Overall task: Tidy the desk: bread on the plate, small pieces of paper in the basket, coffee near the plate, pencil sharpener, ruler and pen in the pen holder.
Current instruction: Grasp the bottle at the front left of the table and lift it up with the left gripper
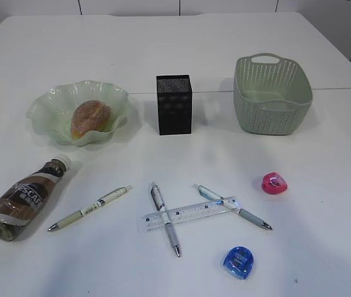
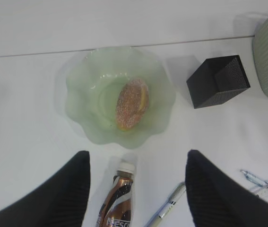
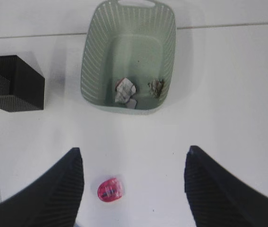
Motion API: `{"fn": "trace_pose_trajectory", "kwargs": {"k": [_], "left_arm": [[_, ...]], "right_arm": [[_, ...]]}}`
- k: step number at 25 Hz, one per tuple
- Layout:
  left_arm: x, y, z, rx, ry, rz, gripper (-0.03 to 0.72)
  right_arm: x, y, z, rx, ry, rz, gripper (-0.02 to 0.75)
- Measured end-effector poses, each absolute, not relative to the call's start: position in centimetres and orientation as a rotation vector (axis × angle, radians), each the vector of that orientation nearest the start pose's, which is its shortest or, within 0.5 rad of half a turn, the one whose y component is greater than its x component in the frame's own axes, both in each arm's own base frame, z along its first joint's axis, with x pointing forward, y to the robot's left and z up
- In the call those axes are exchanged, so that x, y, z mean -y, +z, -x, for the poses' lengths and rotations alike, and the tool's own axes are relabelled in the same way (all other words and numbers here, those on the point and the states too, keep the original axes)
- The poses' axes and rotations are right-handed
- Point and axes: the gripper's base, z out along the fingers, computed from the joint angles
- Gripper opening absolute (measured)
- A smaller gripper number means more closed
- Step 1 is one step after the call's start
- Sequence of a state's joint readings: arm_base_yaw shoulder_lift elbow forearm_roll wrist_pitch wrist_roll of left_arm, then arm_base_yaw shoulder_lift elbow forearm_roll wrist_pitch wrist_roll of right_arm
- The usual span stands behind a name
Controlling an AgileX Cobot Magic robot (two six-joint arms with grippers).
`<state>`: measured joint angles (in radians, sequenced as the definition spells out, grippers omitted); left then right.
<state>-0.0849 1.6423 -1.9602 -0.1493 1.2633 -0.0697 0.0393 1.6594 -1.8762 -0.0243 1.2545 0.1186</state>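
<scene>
The exterior view shows neither arm; each claw appears only in its own wrist view, as two dark ribbed fingers cut off by the lower edge. The left gripper (image 2: 137, 189) stands spread with nothing between its fingers, above the neck of the bottle. The right gripper (image 3: 134, 189) is spread too, pinching nothing, over bare desk just beside the pink sharpener.

Nearest on the large plain white desk (image 1: 324, 154) lies one round blue pencil sharpener (image 1: 238, 262). A little farther lie three pens: a pale cream pen (image 1: 89, 209) on the left, a grey-and-white pen (image 1: 165, 218) in the middle and a grey-and-clear pen (image 1: 232, 207) on the right. One short clear plastic ruler with blue markings (image 1: 190, 214) lies under the middle pen and crosses the right pen. At far left one brown coffee bottle with a swirled label and white cap (image 1: 23, 200) lies on its side, its cap towards the dish. One round pink pencil sharpener (image 1: 274, 183) sits to the right.

Farther back stand three containers. The pale green translucent plate with a ruffled rim (image 1: 42, 108) holds one oval golden-brown sugared bun (image 1: 90, 118). The square black metal-mesh pen holder (image 1: 174, 104) stands in the middle; its inside cannot be made out. The sage-green perforated plastic basket (image 1: 273, 114) hides its contents from outside, but the right wrist view shows two paper scraps on its floor: a white printed wad (image 3: 125, 91) and a smaller grey-brown wad (image 3: 156, 87).
</scene>
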Motion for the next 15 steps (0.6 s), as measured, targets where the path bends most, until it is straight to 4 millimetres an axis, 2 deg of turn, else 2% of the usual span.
{"fn": "trace_pose_trajectory", "kwargs": {"k": [1,5,6,7,10,15], "left_arm": [[4.2,44.8,-33.8,-2.449,-0.266,-0.026,0.447],[4.4,42.1,-34.0,-2.545,-0.271,-0.037,0.447],[4.5,41.2,-34.1,-2.574,-0.268,-0.052,0.452],[4.8,40.6,-34.0,-2.595,-0.265,-0.07,0.46],[5.8,38.9,-34.2,-2.652,-0.244,-0.124,0.498],[7.1,35.7,-36.1,-2.738,-0.233,-0.167,0.518]], "right_arm": [[-1.1,42.2,-33.8,-2.53,0.031,-0.1,0.522],[-1.0,41.8,-31.5,-2.558,0.028,-0.101,0.522],[-1.0,41.8,-31.5,-2.558,0.028,-0.101,0.522],[-1.0,41.3,-30.1,-2.578,0.026,-0.101,0.522],[-0.9,41.0,-28.8,-2.59,0.025,-0.101,0.522],[-0.9,40.2,-27.7,-2.617,0.025,-0.102,0.522]]}}
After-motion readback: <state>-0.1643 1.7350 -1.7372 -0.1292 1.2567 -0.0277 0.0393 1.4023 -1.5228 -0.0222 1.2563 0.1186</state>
